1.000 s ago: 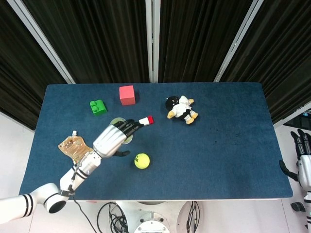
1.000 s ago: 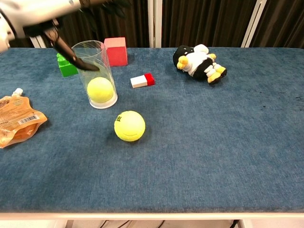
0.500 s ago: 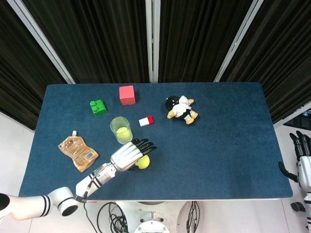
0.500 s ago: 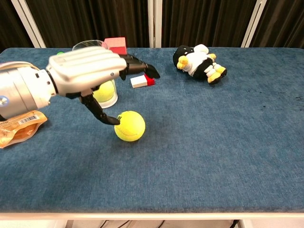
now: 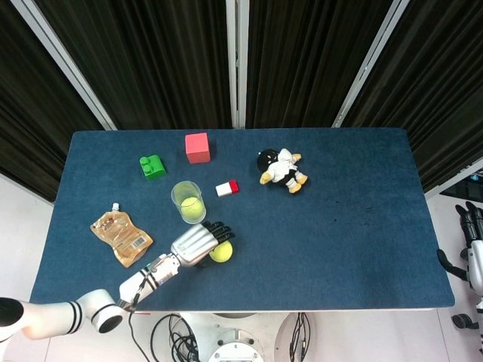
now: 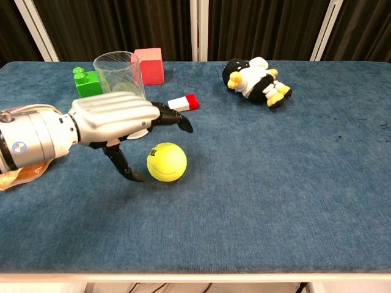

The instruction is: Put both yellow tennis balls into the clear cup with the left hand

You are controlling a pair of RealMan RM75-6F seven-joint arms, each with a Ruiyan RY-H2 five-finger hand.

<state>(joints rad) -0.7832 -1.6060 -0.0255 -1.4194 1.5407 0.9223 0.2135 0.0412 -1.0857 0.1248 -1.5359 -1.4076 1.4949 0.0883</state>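
The clear cup (image 5: 188, 201) stands upright, mouth up, on the blue worktop (image 5: 355, 226), with 1 tennis ball (image 5: 191, 208) inside. Just in front of the cup, the left hand (image 6: 113, 119) arches over the second tennis ball (image 6: 166, 162), fingers spread, holding nothing.

no readable text; the tennis ball (image 6: 166, 162) bears a dark mark, the pouch (image 5: 121, 238) a barcode.
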